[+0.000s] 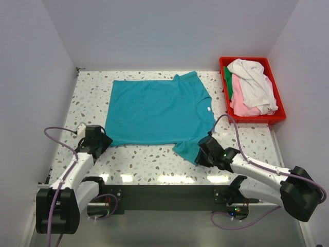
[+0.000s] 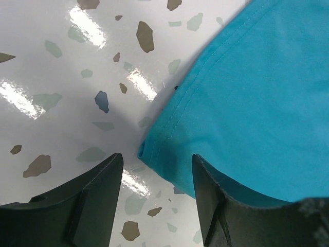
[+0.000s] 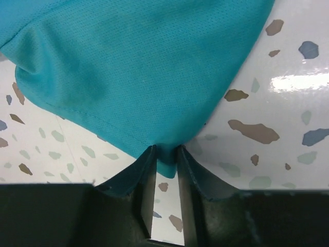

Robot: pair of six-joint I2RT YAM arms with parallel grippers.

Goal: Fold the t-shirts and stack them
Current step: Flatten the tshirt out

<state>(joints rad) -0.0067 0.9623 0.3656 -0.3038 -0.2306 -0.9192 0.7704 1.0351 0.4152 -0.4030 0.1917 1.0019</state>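
Note:
A teal t-shirt (image 1: 154,109) lies spread flat on the speckled table (image 1: 149,162). My left gripper (image 1: 102,140) is open at the shirt's near left hem corner (image 2: 149,152); the corner lies between the two fingers (image 2: 97,190), apart from both. My right gripper (image 1: 201,153) is closing on the near sleeve (image 3: 128,77) of the teal shirt, the cloth between the fingertips (image 3: 146,159). White (image 1: 254,82), pink (image 1: 240,100) and dark green (image 1: 227,77) t-shirts lie heaped in the red bin.
The red plastic bin (image 1: 277,119) stands at the back right of the table. Grey walls close in the table at left, back and right. A dark rail runs along the near edge between the arm bases.

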